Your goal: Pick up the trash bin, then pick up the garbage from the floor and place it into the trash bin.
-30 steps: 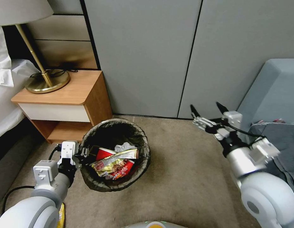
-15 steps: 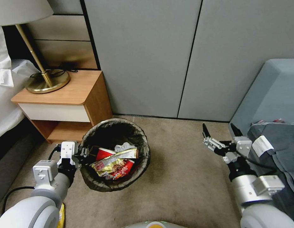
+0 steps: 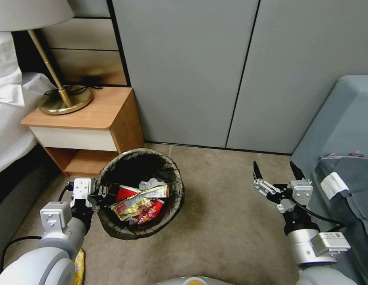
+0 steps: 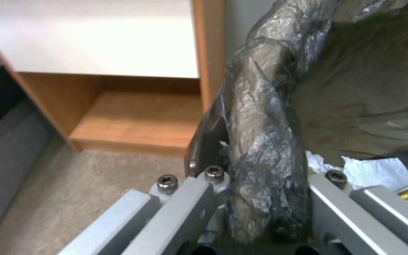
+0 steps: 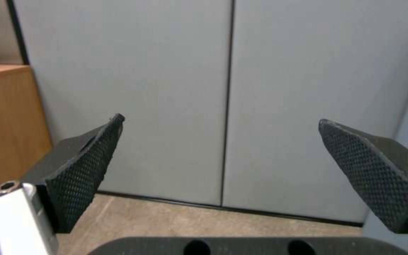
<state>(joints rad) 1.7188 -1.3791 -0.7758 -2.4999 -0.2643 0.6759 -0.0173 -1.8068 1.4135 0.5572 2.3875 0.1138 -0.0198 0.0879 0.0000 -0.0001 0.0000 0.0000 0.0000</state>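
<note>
The trash bin, round with a dark bag liner over its rim, is held up off the carpet by my left gripper, in front of the nightstand. Inside lies garbage: a red noodle bowl, red and yellow snack wrappers and a white tissue. My left gripper is shut on the bin's near-left rim; in the left wrist view the liner rim is pinched between its fingers. A yellow wrapper lies on the carpet under my left arm. My right gripper hangs open and holds nothing, to the right of the bin.
A wooden nightstand with a brass lamp stands behind the bin, with a bed to its left. Grey wall panels close the back. A grey-blue sofa with a dark cushion lies right. Open carpet separates bin and right arm.
My right arm has dropped and drawn back toward me, its gripper still open. The left gripper stays on the bin rim. The camera has shifted slightly.
</note>
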